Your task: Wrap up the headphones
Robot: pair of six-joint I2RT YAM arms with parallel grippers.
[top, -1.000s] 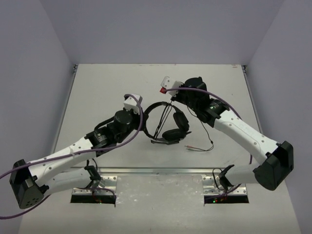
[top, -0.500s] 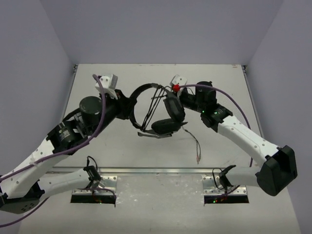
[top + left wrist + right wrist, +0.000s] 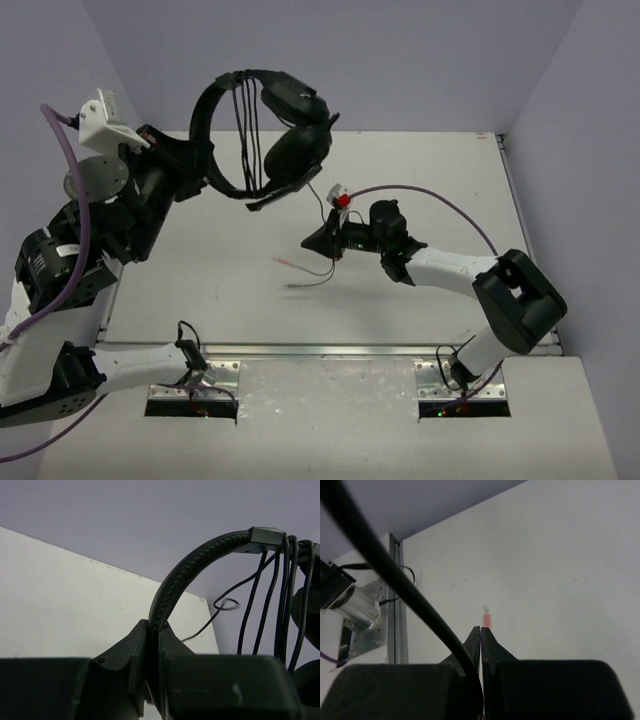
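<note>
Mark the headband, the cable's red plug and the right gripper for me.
headband (image 3: 186, 569), left wrist view, middle of the ribbed arc.
red plug (image 3: 486, 618), right wrist view, its blurred reddish body.
right gripper (image 3: 481, 630), right wrist view, between the shut fingertips.

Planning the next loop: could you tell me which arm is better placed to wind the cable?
Probably right: the right gripper is shut on the cable, while the left gripper holds the headphones aloft by the headband.
</note>
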